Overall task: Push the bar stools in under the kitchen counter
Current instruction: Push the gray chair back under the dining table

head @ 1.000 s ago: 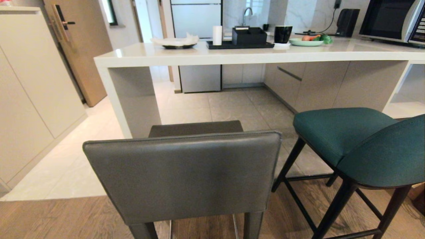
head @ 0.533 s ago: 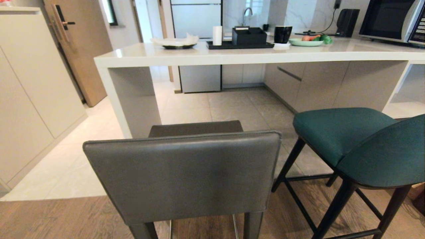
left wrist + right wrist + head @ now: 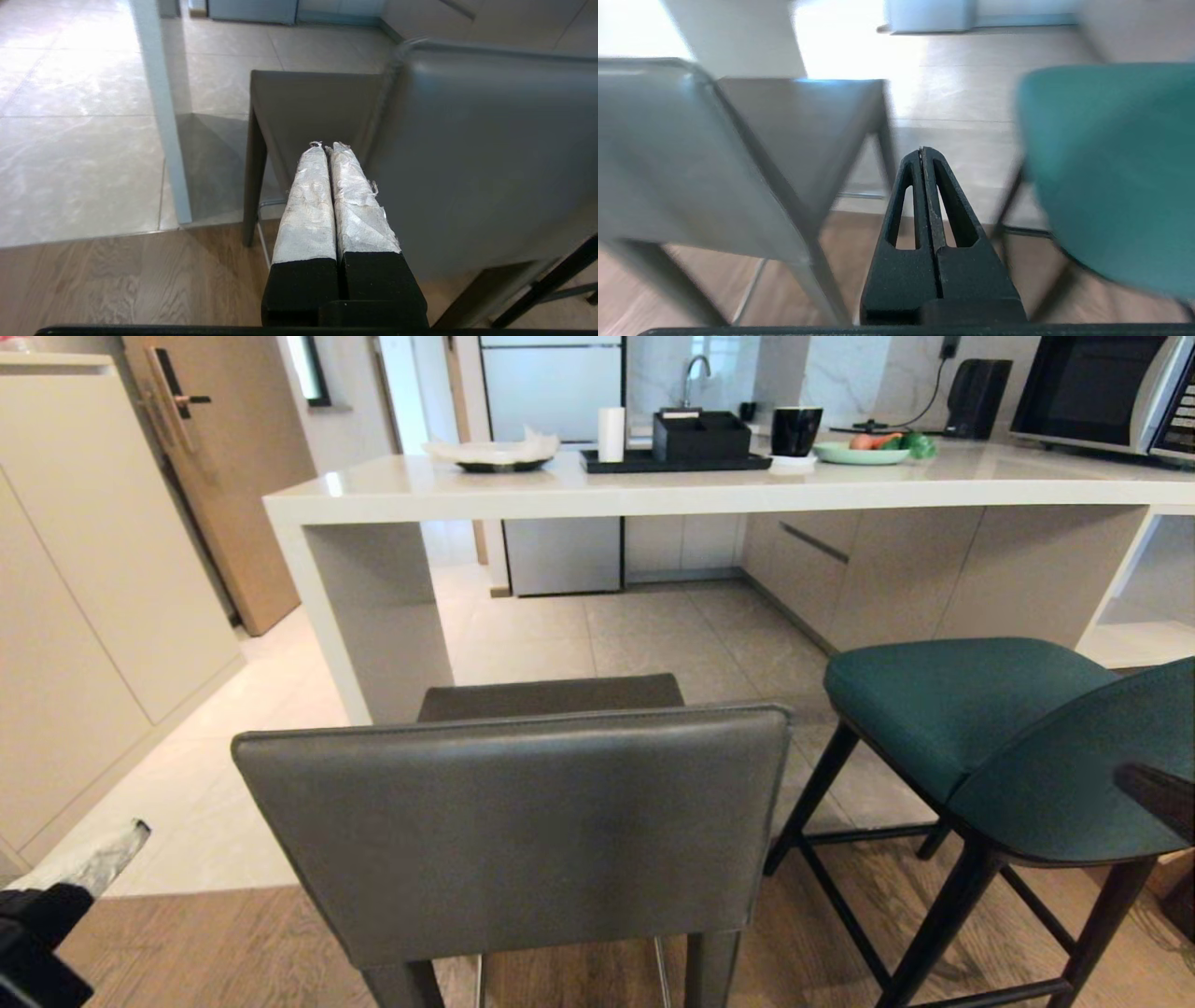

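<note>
Both sets of fingers are pressed together on nothing — your left gripper [image 3: 326, 147] sits off the grey stool [image 3: 513, 821]'s left edge, your right gripper [image 3: 921, 151] between it and the teal stool [image 3: 1008, 747]. Both stools stand clear of the kitchen counter [image 3: 653, 490]. Set both tips flat on the grey backrest — push squarely.

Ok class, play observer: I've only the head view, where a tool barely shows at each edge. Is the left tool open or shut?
Observer: Shut. The left tool's taped fingers press together, holding nothing.
Operator: And the right tool?
Observer: The right tool is shut too, and empty.
Operator: What does it point at?
Observer: The gap between the grey stool and the teal stool, touching neither.
</note>
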Motion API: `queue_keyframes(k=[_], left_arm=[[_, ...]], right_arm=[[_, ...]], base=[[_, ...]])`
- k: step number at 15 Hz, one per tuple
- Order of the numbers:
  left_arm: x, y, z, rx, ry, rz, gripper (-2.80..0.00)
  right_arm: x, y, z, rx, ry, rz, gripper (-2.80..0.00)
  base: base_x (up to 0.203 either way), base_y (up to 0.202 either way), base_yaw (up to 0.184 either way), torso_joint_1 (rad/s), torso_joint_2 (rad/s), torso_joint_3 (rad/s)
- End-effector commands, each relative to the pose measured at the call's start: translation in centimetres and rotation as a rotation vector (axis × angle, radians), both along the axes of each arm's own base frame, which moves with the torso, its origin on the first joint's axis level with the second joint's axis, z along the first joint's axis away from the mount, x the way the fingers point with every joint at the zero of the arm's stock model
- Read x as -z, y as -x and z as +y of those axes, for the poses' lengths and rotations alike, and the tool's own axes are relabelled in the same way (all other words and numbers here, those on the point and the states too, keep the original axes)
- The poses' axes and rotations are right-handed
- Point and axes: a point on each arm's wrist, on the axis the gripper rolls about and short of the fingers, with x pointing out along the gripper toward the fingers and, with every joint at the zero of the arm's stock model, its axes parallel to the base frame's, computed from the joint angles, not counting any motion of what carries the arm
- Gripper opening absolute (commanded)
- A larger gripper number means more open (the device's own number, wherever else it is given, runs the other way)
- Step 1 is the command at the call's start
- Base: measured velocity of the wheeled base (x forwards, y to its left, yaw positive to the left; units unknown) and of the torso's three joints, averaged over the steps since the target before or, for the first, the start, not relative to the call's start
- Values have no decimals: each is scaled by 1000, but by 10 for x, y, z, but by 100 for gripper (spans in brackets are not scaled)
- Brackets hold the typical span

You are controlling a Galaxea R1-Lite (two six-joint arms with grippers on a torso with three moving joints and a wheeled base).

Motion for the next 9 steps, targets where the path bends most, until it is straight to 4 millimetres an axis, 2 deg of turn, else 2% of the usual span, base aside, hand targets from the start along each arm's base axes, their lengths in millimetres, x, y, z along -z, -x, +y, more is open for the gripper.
queue_keyframes(k=[1,3,5,7,9], left_arm=[[17,-35,-1,6,-6,104,-280],[27,-51,4,1,-20,98,-280],[32,-58,22,-18,-46,84,-280],[40,-62,37,33,-65,104,-280],[47,-68,39,61,-68,134,-280]], right_arm=[[21,-34,11,-59,16,143,-280],[39,-61,17,-70,21,177,-280],[54,-87,26,-57,21,136,-280],[63,-96,49,-35,27,107,-280],[68,-95,72,-49,10,109,-280]], base=[[0,0,0,0,0,0],[0,0,0,0,0,0],[0,0,0,0,0,0],[0,0,0,0,0,0],[0,0,0,0,0,0]])
